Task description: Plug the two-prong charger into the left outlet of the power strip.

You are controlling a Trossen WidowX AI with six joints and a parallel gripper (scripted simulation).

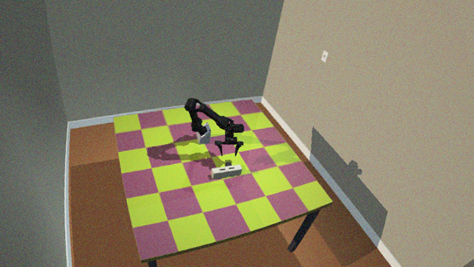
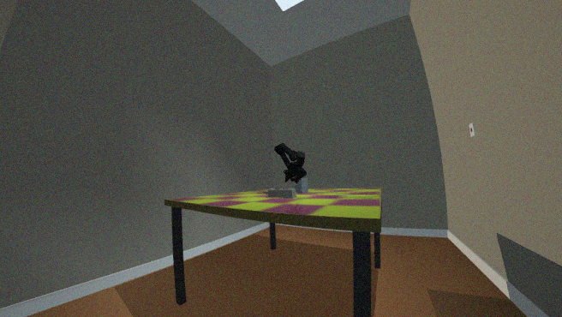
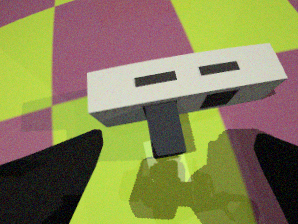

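The white power strip (image 1: 226, 172) (image 2: 281, 194) (image 3: 112, 90) lies on the table, with two dark slots on its top. The dark charger (image 1: 228, 163) (image 3: 167, 130) stands at its robot-facing side, at the left outlet in the wrist view. Its far end meets that side with no visible gap. Its prongs are hidden, so how deep they sit cannot be seen. The right outlet (image 3: 218, 99) shows as a dark uncovered square. My gripper (image 1: 229, 155) (image 2: 291, 181) (image 3: 178, 134) is open and empty, above and behind the charger, with the fingers wide to either side of it in the wrist view.
The checkered table (image 1: 188, 233) (image 2: 343, 213) carries the strip and the arm. The arm's pale grey base block (image 1: 204, 135) (image 2: 303, 185) stands behind the gripper. A beige wall with a small white plate (image 1: 324, 56) (image 2: 471, 129) rises beyond the table's right edge.
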